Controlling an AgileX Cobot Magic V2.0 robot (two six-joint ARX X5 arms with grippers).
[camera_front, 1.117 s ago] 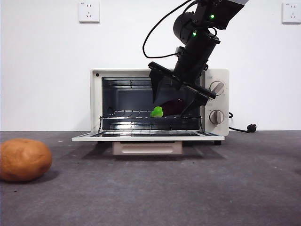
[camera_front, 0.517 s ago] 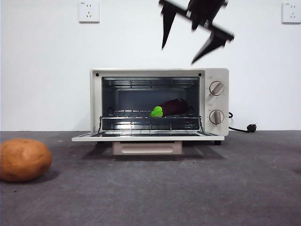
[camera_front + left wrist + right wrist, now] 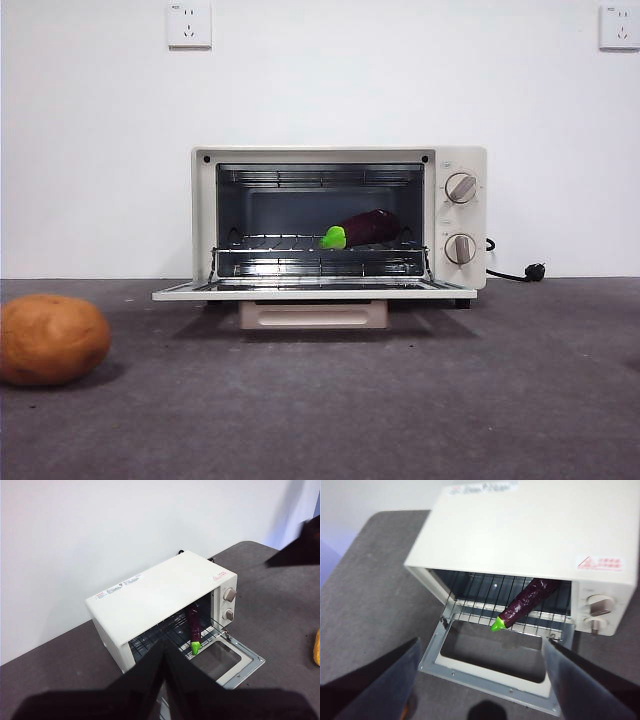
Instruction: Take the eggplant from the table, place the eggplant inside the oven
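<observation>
The dark purple eggplant (image 3: 362, 229) lies on the wire rack inside the cream-white oven (image 3: 455, 205), its green cap (image 3: 333, 238) pointing toward the open door (image 3: 314, 292). In the right wrist view the eggplant (image 3: 526, 602) lies slanted on the rack. My right gripper (image 3: 481, 641) hangs open and empty high above the lowered door (image 3: 487, 672). My left gripper (image 3: 164, 645) is shut on nothing, well back from the oven (image 3: 150, 597), and from there the eggplant (image 3: 193, 624) shows through the opening. Neither arm appears in the front view.
An orange-brown potato (image 3: 52, 338) sits on the dark grey table (image 3: 400, 400) at the near left. A black cord and plug (image 3: 532, 271) lie right of the oven. The oven door sticks out forward over the table.
The open right gripper has risen from the oven mouth and left the front view at the top. The eggplant stays on the rack where it was let go.
</observation>
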